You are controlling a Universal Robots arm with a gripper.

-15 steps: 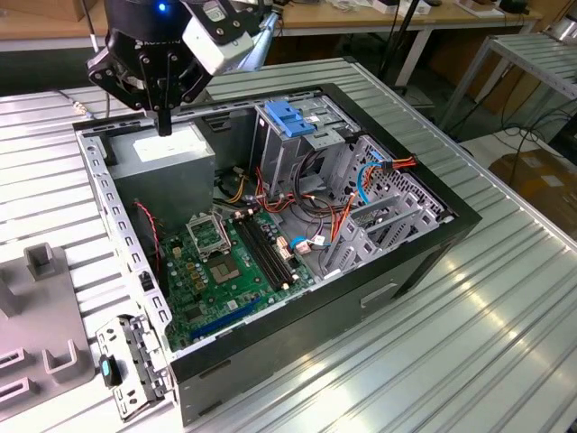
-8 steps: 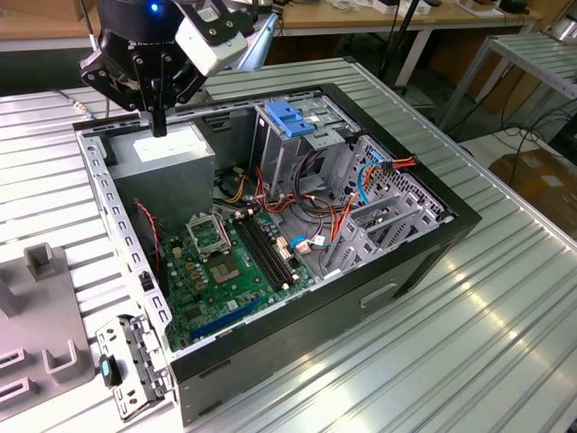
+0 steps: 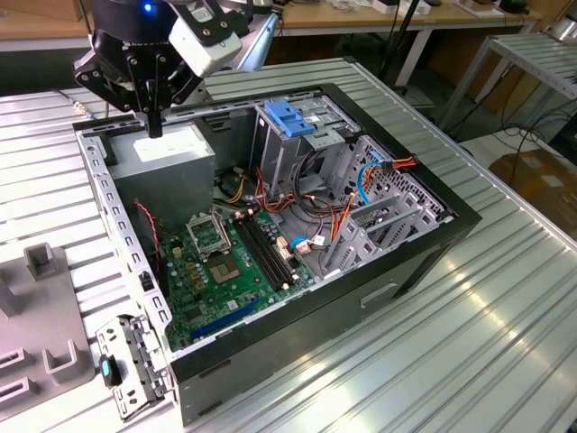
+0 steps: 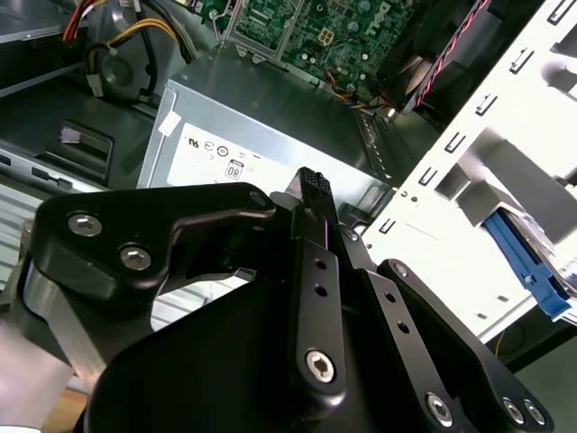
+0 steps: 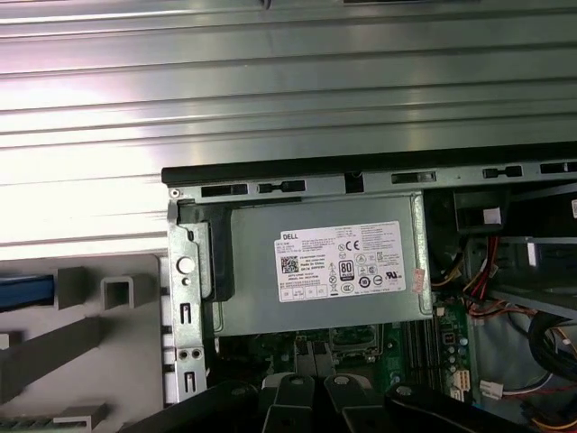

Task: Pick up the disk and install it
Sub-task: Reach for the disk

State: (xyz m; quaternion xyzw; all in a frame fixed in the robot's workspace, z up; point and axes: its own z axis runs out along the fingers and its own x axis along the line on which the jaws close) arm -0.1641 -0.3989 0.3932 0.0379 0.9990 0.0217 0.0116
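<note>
The hand (image 3: 155, 122) is hanging over the power supply (image 3: 167, 162), fingers pressed together and gripping nothing. The disk (image 5: 27, 289), I judge, is the blue-edged piece lying in the grey holder (image 5: 135, 361) beside the computer case (image 3: 270, 352). A good pick is needing wide-open fingers, square to its long sides.

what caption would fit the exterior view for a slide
Gripper above the grey power supply inside an open computer case on a ribbed metal table

The disk (image 5: 25, 290) is showing in the first wrist view as a blue strip at the frame edge, beside a grey block (image 5: 72, 285).
</note>
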